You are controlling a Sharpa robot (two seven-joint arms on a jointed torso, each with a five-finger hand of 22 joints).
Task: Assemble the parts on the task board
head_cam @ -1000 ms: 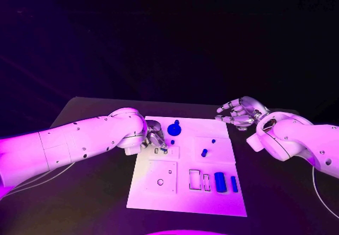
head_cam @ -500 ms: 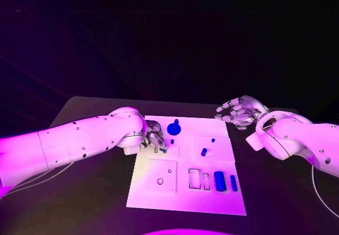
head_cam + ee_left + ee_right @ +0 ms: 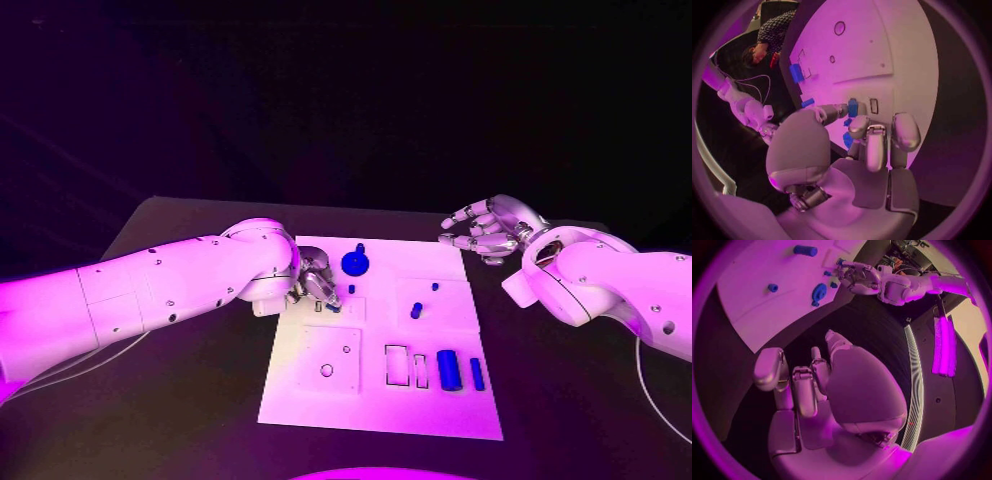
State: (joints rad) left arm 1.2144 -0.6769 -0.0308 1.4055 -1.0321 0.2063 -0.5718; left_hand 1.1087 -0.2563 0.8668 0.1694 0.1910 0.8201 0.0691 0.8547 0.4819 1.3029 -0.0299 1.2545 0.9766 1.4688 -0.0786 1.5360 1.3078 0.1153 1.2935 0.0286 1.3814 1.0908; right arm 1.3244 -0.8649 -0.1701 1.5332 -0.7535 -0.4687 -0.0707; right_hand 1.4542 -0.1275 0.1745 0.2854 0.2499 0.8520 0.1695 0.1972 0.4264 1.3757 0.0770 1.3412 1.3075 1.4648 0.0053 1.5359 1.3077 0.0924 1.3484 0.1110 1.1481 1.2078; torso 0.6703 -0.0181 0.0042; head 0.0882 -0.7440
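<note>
Barely any shift since a second ago: left hand (image 3: 315, 287) still at task board (image 3: 433, 410) far-left corner, apparently pinching a small blue part (image 3: 852, 107) beside a rectangular slot (image 3: 874, 105). Right hand (image 3: 488, 230) hovering off board's far-right corner, fingers loosely curled, holding nothing. Best aligning part's long axis with slot before pressing straight down; releasing only once seated. Round blue knob (image 3: 355, 264) close by, worth avoiding.
</note>
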